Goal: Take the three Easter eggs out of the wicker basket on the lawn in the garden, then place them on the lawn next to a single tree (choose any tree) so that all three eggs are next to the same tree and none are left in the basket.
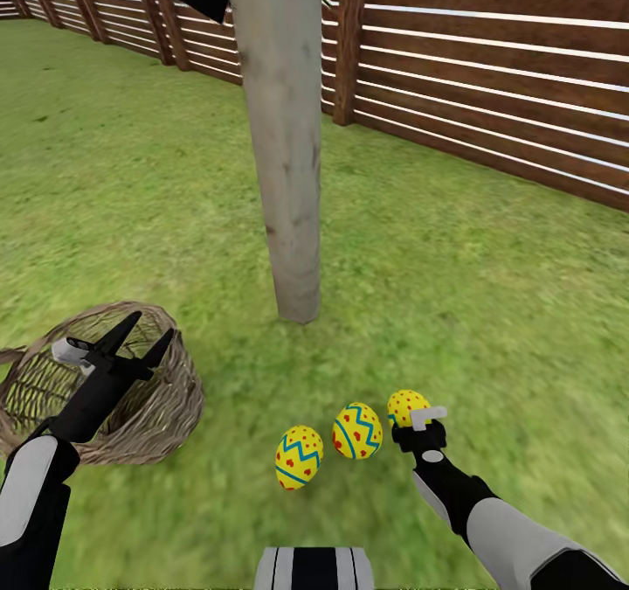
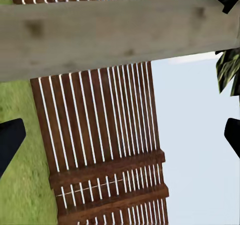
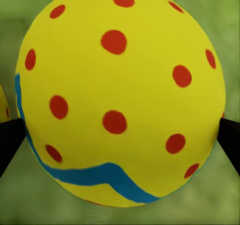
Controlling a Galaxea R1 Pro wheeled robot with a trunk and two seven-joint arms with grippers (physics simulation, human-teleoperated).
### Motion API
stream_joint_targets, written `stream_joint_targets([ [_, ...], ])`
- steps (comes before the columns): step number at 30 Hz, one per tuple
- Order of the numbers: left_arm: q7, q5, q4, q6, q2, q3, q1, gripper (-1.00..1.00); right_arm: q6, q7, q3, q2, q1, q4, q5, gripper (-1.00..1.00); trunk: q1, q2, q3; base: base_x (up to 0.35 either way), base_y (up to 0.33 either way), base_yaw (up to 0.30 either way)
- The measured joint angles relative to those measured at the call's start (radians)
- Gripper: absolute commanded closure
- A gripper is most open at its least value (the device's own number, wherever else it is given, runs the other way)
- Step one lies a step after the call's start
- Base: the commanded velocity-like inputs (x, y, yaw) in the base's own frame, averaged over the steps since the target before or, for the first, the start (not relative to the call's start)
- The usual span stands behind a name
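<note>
Gripping a glossy dotted egg (image 1: 406, 405), right gripper (image 1: 411, 422); left gripper (image 1: 147, 335) spread over woven basket (image 1: 162, 406).

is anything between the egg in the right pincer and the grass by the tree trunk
Nothing visible. The right pincer holds the third egg low over the lawn, beside the other two eggs, with bare grass up to the tree trunk.

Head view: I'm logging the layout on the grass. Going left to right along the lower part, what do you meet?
Wicker basket with the left gripper over it → first egg → second egg → third egg at the right gripper.
</note>
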Motion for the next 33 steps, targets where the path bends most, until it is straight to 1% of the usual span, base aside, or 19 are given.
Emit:
stream_joint_targets([
  [3, 0.000, 0.000, 0.000, 0.000, 0.000, 0.000, 0.000, -1.00, -0.002, -0.001, -0.001, 0.000, 0.000, 0.000, 0.002, 1.00, 0.001, -0.001, -0.012, 0.000, 0.000, 0.000],
  [6, -0.001, 0.002, 0.002, 0.000, 0.000, 0.001, 0.000, -1.00, -0.003, -0.002, -0.001, 0.000, 0.000, 0.000, 0.003, 1.00, 0.001, -0.001, -0.012, 0.014, 0.000, 0.000],
  [11, -0.001, 0.002, 0.003, 0.000, 0.000, 0.001, 0.000, -1.00, -0.003, -0.002, -0.001, 0.000, 0.000, 0.000, 0.003, 1.00, 0.001, -0.001, -0.012, 0.262, -0.050, 0.000],
  [19, -0.002, 0.002, 0.003, 0.000, 0.000, 0.002, 0.000, -1.00, -0.003, -0.002, -0.001, 0.000, 0.000, 0.000, 0.003, 1.00, 0.001, -0.001, -0.012, 0.020, -0.004, 0.000],
  [26, -0.001, 0.001, 0.002, 0.000, 0.000, 0.000, 0.000, -1.00, -0.004, -0.002, 0.000, 0.000, 0.000, 0.000, 0.007, 1.00, 0.004, -0.002, -0.039, 0.000, 0.000, 0.000],
  [28, -0.001, 0.001, 0.001, 0.000, 0.000, 0.000, 0.000, -1.00, -0.006, -0.006, -0.002, 0.001, -0.001, -0.003, 0.023, 1.00, 0.005, -0.003, -0.046, 0.000, 0.000, 0.000],
  [33, 0.000, 0.002, 0.001, 0.000, 0.000, 0.000, 0.000, -1.00, -0.002, -0.050, -0.001, 0.001, 0.000, -0.037, 0.020, 1.00, 0.007, -0.004, -0.066, 0.000, 0.000, 0.000],
])
